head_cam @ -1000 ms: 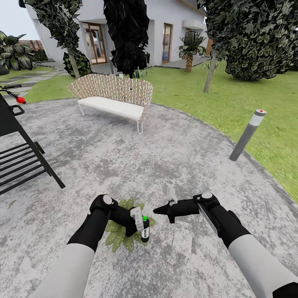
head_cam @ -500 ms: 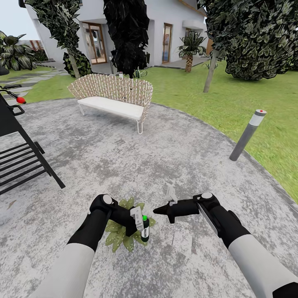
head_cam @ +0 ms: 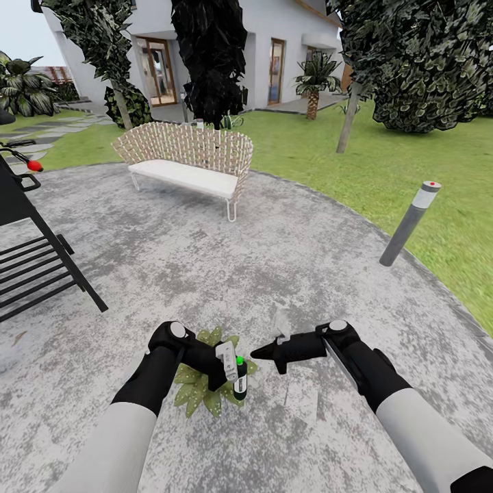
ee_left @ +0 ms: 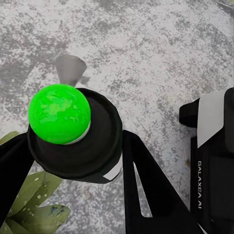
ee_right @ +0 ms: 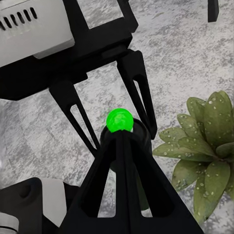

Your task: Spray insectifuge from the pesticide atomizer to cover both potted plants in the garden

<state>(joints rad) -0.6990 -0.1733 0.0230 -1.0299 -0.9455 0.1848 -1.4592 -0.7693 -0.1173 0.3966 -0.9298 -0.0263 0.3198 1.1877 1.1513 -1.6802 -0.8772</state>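
My left gripper (head_cam: 229, 372) is shut on the pesticide atomizer (head_cam: 239, 381), a small dark bottle held upright with a bright green dot on top (ee_left: 59, 113). To the left of it sits a potted plant (head_cam: 198, 390), a low rosette of pointed green leaves (ee_right: 204, 141) dotted with pale specks; its pot is hidden. My right gripper (head_cam: 255, 353) is shut, its tip pointing at the bottle from close by on the right, just short of the green dot (ee_right: 119, 119). A faint pale grey wisp (head_cam: 281, 319) hangs over the paving above that tip.
A wicker bench (head_cam: 185, 161) with a white cushion stands at the patio's far side. A grey bollard lamp (head_cam: 409, 222) leans at the paving's right edge by the lawn (head_cam: 411, 150). A black slatted rack (head_cam: 34, 263) stands at left. House and trees lie beyond.
My right gripper has edged slightly left toward the atomizer. The left arm, bottle and plant have not moved.
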